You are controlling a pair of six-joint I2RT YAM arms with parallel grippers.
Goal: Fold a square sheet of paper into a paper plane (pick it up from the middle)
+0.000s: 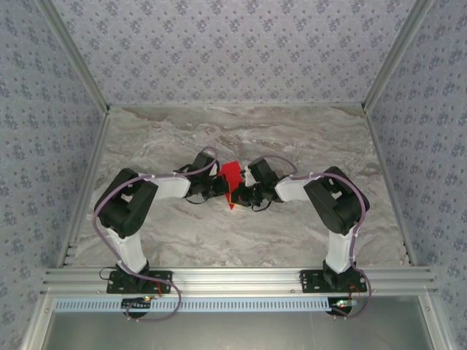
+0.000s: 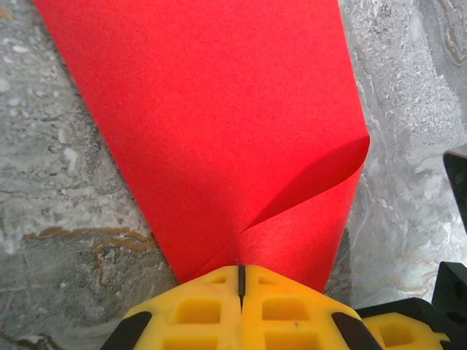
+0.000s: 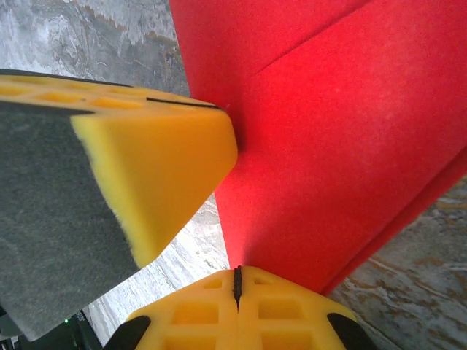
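From above, the two arms are reaching in toward each other over the middle of the grey marble table [image 1: 306, 233]. The left gripper [image 1: 221, 188] and the right gripper [image 1: 244, 195] are meeting there, and the red paper [image 1: 232, 181] is lying between them on the table.

From the left wrist, the left gripper [image 2: 241, 273] is pressing its yellow fingers [image 2: 197, 310] tight together and pinching the near edge of the red paper [image 2: 211, 131]. The paper is fanning out wide from the pinch, and one side is curling over itself. The grey table is lying below it.

From the right wrist, the right gripper [image 3: 236, 273] is also squeezing its yellow fingers [image 3: 284, 313] together on the red paper [image 3: 343, 146]. A crease is running across the paper. A yellow finger [image 3: 160, 160] of the left gripper is touching the paper just beside it.
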